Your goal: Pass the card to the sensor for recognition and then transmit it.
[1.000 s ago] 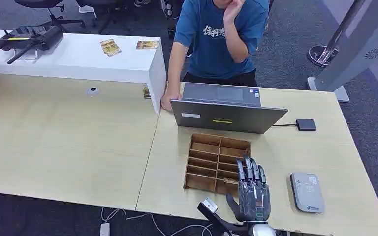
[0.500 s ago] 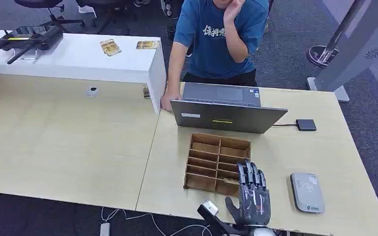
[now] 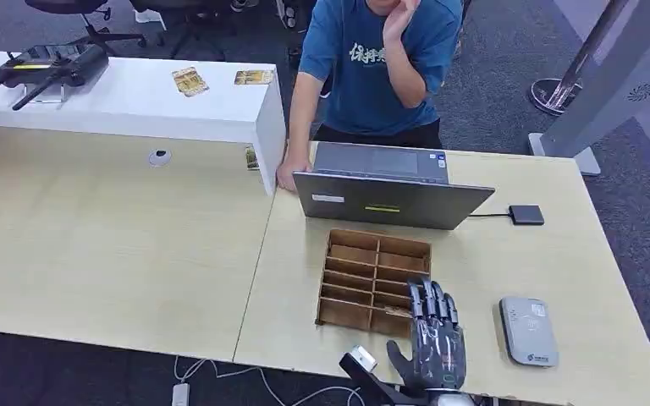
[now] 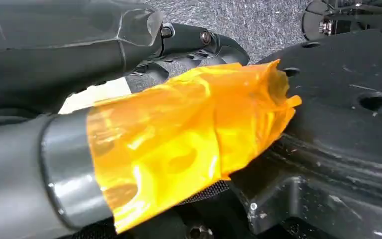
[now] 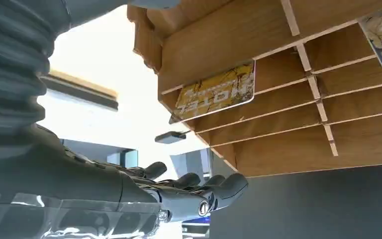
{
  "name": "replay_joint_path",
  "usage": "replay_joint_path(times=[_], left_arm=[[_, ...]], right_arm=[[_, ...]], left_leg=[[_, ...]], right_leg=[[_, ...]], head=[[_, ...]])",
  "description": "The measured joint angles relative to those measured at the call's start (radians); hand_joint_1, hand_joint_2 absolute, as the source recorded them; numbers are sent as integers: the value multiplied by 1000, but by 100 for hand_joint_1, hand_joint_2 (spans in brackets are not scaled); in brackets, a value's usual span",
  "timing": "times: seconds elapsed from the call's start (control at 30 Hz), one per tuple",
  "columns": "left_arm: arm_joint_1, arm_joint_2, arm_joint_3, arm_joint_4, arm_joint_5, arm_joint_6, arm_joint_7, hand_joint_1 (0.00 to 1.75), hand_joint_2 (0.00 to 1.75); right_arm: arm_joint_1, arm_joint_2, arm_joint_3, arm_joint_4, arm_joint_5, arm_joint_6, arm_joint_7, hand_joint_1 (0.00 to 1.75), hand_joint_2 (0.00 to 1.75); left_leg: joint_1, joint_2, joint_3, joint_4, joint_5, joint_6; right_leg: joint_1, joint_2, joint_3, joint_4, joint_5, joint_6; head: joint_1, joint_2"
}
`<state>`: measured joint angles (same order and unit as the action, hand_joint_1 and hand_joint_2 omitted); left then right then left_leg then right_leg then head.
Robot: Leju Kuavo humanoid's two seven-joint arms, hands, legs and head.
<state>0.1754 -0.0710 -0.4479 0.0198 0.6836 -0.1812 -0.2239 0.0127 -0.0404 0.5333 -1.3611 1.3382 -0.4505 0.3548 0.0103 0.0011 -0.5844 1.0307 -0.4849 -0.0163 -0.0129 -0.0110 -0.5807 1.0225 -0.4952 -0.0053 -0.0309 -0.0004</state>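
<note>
Right hand (image 3: 437, 342) hovers, fingers extended and holding nothing, beside my slotted wooden card rack (image 3: 373, 282); a yellow hotel card (image 5: 215, 96) sits in one slot. Left hand's state I cannot tell.

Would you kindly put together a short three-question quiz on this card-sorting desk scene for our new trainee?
1. True or false: the right hand holds a card.
2. What lies on the desk to the right of the wooden organizer? A) card reader B) mug C) keyboard
3. Fill in: the yellow card sits in a ___ of the organizer.

Key: 1 false; 2 A; 3 compartment
</note>
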Motion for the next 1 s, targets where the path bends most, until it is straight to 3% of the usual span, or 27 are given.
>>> replay_joint_path(times=[1.0], left_arm=[[0, 0, -1, 0, 9, -1, 0, 0, 0]], right_arm=[[-26, 0, 14, 45, -49, 6, -23, 0, 175]], left_leg=[[0, 0, 0, 0, 0, 0]], right_leg=[[0, 0, 0, 0, 0, 0]], head=[[0, 0]])
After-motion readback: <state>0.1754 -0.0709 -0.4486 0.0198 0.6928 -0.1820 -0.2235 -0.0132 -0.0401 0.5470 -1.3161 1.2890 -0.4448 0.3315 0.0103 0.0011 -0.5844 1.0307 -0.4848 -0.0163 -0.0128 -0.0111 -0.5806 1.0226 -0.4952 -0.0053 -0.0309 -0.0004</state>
